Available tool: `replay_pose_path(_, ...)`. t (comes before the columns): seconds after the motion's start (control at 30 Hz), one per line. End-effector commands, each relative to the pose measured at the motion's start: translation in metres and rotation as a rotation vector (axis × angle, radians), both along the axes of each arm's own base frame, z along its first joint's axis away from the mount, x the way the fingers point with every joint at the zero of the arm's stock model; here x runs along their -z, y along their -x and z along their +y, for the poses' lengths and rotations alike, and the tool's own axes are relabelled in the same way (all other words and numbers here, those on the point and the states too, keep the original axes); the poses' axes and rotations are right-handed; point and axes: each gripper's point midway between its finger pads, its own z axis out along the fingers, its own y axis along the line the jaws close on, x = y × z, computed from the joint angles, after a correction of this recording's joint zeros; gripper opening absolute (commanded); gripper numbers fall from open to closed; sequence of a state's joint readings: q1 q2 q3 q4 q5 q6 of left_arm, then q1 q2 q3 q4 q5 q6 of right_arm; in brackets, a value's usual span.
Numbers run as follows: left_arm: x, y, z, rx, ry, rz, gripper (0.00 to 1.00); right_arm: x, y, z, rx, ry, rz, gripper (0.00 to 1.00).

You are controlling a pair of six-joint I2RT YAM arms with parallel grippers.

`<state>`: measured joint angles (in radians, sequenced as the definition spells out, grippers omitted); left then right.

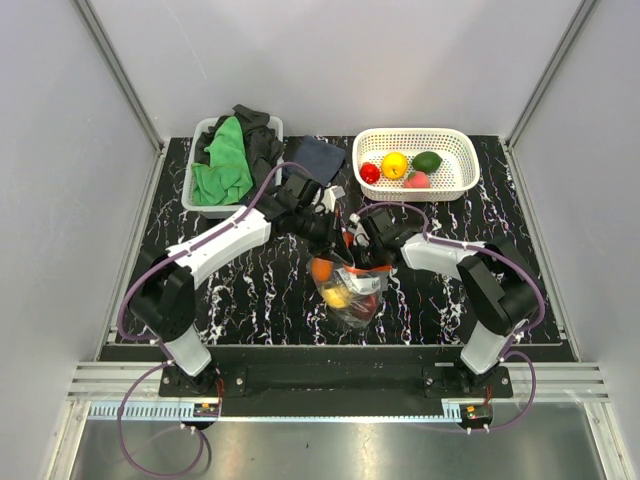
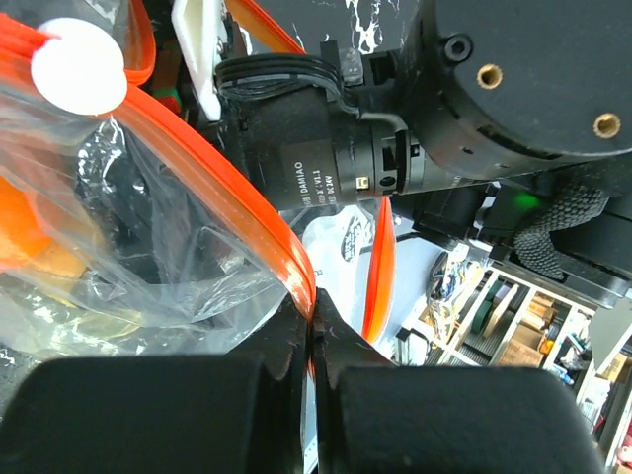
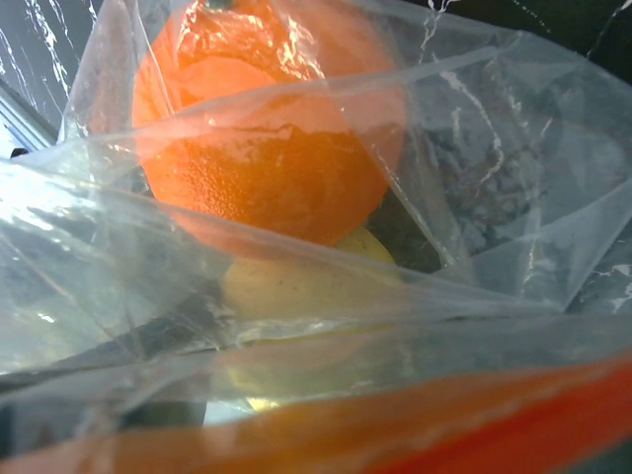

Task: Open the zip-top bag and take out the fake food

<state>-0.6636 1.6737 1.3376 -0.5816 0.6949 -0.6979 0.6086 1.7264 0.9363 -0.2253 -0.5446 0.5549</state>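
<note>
The zip-top bag [image 1: 352, 295] hangs at the table's middle, its red-orange zip strip [image 2: 232, 183] parted. Inside are fake food pieces: an orange [image 1: 322, 268], a yellow piece [image 1: 337, 296] and a red piece [image 1: 366, 303]. My left gripper [image 1: 335, 238] is shut on one lip of the strip [image 2: 311, 316]. My right gripper [image 1: 362, 243] reaches into the bag's mouth from the right. In the right wrist view the strip [image 3: 444, 425] covers its fingers, and the orange [image 3: 267, 148] and yellow piece [image 3: 296, 286] show through the plastic. The white slider [image 2: 77, 64] sits at the strip's end.
A white perforated basket [image 1: 460, 140] at the back right holds red [image 1: 369, 172], yellow [image 1: 394, 165], green [image 1: 427, 161] and pink [image 1: 417, 180] fruits. A grey bin [image 1: 197, 135] with green and black cloths stands at the back left. A dark cloth [image 1: 315, 158] lies beside it.
</note>
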Motion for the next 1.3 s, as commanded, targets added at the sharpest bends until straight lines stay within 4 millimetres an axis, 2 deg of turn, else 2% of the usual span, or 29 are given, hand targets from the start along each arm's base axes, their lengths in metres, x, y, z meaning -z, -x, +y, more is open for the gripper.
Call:
replay_pose_path(0.0,-0.021,-0.003,0.003,-0.012,0.036,-0.084,0.0,-0.002,0.009,-0.003,-0.017,0.026,0.007,0.47)
replay_pose_path(0.03,-0.021,-0.003,0.004,-0.014,0.036,-0.085,0.0,-0.004,0.005,-0.006,-0.008,0.043,-0.018,0.38)
replay_pose_path(0.1,-0.025,-0.003,0.004,-0.021,0.04,-0.089,0.0,-0.024,-0.005,-0.007,-0.002,0.043,-0.087,0.31)
replay_pose_path(0.13,-0.024,-0.003,0.005,-0.022,0.038,-0.088,0.0,-0.028,-0.007,-0.01,0.009,0.062,-0.102,0.24)
replay_pose_path(0.27,-0.021,-0.002,0.008,-0.032,0.026,-0.091,0.0,-0.056,-0.019,-0.013,0.021,0.074,-0.161,0.19)
replay_pose_path(0.43,-0.013,0.002,0.012,-0.037,0.005,-0.079,0.0,-0.078,-0.027,-0.027,0.012,0.155,-0.237,0.14)
replay_pose_path(0.47,-0.014,0.002,0.013,-0.043,0.004,-0.079,0.0,-0.089,-0.032,-0.026,0.014,0.149,-0.266,0.13)
replay_pose_path(0.67,-0.02,0.003,0.017,-0.072,-0.001,-0.102,0.0,-0.122,-0.041,-0.033,0.018,0.187,-0.326,0.11)
replay_pose_path(0.73,-0.023,0.0,0.02,-0.092,-0.008,-0.118,0.0,-0.123,-0.034,-0.037,0.008,0.201,-0.305,0.06)
replay_pose_path(0.83,-0.035,-0.007,0.025,-0.135,-0.008,-0.158,0.0,-0.109,-0.016,-0.044,-0.011,0.209,-0.25,0.02)
replay_pose_path(0.87,-0.039,-0.009,0.028,-0.151,-0.007,-0.174,0.0,-0.094,-0.005,-0.05,-0.019,0.228,-0.211,0.02)
replay_pose_path(0.97,-0.051,-0.014,0.031,-0.178,0.006,-0.202,0.0,-0.076,0.011,-0.059,-0.036,0.247,-0.166,0.01)
replay_pose_path(1.03,-0.052,-0.015,0.031,-0.19,0.004,-0.207,0.0,-0.079,0.015,-0.062,-0.03,0.242,-0.178,0.01)
replay_pose_path(1.1,-0.045,-0.014,0.032,-0.188,-0.007,-0.193,0.0,-0.09,0.015,-0.061,-0.022,0.218,-0.201,0.01)
replay_pose_path(1.2,-0.03,-0.009,0.031,-0.177,-0.03,-0.15,0.0,-0.109,0.008,-0.057,0.006,0.188,-0.244,0.02)
replay_pose_path(1.23,-0.028,-0.006,0.029,-0.167,-0.026,-0.141,0.0,-0.122,0.001,-0.053,0.018,0.168,-0.271,0.01)
replay_pose_path(1.27,-0.027,0.001,0.023,-0.143,-0.025,-0.138,0.0,-0.126,-0.003,-0.05,0.034,0.163,-0.27,0.01)
